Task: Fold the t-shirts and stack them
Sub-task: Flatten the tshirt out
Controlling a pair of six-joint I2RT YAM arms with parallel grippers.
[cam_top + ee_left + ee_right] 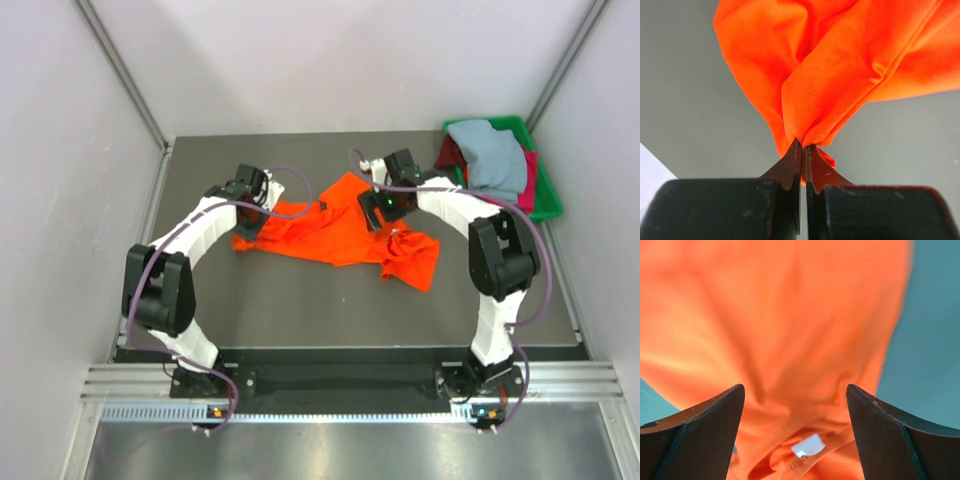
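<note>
Mid-table: orange shirt (340, 230) lies on dark table (300, 310), part spread, part bunched.
Long axis: approx left-right across top view, R end dipping a bit toward lower right of frame.
Left end: narrows to a pinched tip at L gripper (248, 222).
Right end: crumpled lump, lower right of R gripper (385, 215).
Top edge: one corner peaks toward upper ctr of frame.
L gripper: fingers pressed together on a gathered fold of orange shirt (840, 65); cloth fans up and away from the tips (802, 145) in L wrist view.
R gripper: fingers spread wide (795, 390), one each side of frame bottom, orange shirt (790, 315) filling the view between and beyond them; whether they touch cloth, can't tell.
Collar: seam w/ white label (807, 445) at bottom ctr of R wrist view, between the fingers.
Upper right of top view: green tray (552, 205) at table's far R corner.
Tray load: grey-blue shirt (495, 155) heaped on top, red shirt (450, 152) showing under it at left and R edge.
Gap: tray pile well apart from orange shirt.
</note>
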